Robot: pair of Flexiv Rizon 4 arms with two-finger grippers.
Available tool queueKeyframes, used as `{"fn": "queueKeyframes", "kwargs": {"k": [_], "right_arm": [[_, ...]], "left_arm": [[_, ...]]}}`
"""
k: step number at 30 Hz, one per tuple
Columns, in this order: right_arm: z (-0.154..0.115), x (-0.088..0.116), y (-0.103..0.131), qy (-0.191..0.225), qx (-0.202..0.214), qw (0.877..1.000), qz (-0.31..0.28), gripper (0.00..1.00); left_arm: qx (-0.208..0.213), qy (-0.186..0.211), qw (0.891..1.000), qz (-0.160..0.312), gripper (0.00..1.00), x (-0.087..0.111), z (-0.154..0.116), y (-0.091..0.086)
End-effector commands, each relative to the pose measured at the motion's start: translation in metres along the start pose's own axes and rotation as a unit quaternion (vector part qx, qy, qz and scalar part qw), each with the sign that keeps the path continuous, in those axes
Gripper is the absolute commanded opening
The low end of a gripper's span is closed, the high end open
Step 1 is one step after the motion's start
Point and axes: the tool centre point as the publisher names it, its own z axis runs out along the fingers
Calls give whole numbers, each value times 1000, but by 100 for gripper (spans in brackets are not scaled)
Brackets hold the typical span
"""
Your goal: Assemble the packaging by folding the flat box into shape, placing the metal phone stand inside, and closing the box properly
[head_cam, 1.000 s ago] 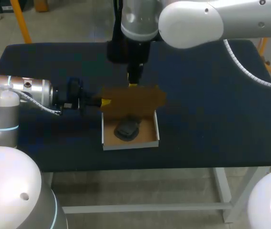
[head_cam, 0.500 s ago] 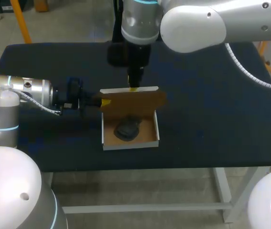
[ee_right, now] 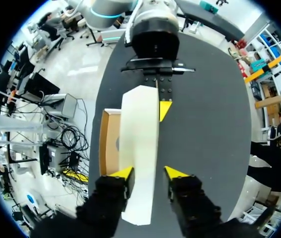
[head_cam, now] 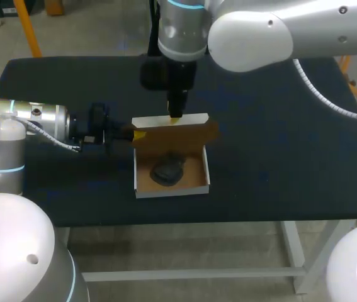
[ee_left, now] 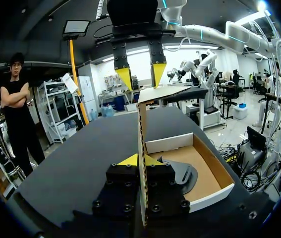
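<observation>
Fingers (ee_left: 129, 160) of the left gripper (ee_left: 141, 161) are pressed together on the left edge of the upright, brown-faced cardboard lid (head_cam: 175, 133), pinching it from both sides. The right gripper (ee_right: 150, 173) reaches in from the far side with its fingers spread. They straddle the white tuck flap (ee_right: 140, 129) along the lid's top edge without clamping it.

The shallow white cardboard box (head_cam: 172, 190) sits near the middle of the black table (head_cam: 279, 163). The dark metal phone stand (head_cam: 165, 171) lies inside the box on its floor.

The box looks folded and loaded, so closing appears to be the step in hand, with the lid raised but not yet down. The next move likely calls for the right gripper to bend the flap and swing the lid towards the near wall. The left gripper would need to let go or follow, so that its hold does not buckle the panel. The flap would then have to slip inside the near wall without catching on the stand.
</observation>
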Motion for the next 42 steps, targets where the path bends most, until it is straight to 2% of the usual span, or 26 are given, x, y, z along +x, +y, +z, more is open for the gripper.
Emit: {"fn": "queueKeyframes", "kwargs": {"k": [1, 20, 28, 32, 36, 37, 38, 42], "right_arm": [[3, -4, 3, 6, 3, 1000, -1, 44], [17, -12, 6, 30, 8, 999, -2, 44], [24, -15, 8, 43, 14, 999, -4, 42], [27, -16, 7, 48, 17, 999, -3, 33], [29, -16, 8, 52, 20, 998, -4, 14], [29, -16, 8, 52, 20, 998, -4, 3], [29, -16, 8, 52, 20, 998, -5, 0], [28, -14, 7, 48, 21, 999, -5, 0]], "left_arm": [[2, 0, 1000, 1, 0, 0, -1, 0], [2, 0, 1000, 1, 0, 0, -1, 0], [2, 0, 1000, 1, 0, 0, -1, 0], [2, 0, 1000, 1, 0, 0, -1, 0], [2, 0, 1000, 1, 0, 0, -1, 0], [2, 0, 1000, 1, 0, 0, -1, 0], [2, 0, 1000, 1, 0, 0, -1, 0], [2, 0, 1000, 1, 0, 0, -1, 0]]}}
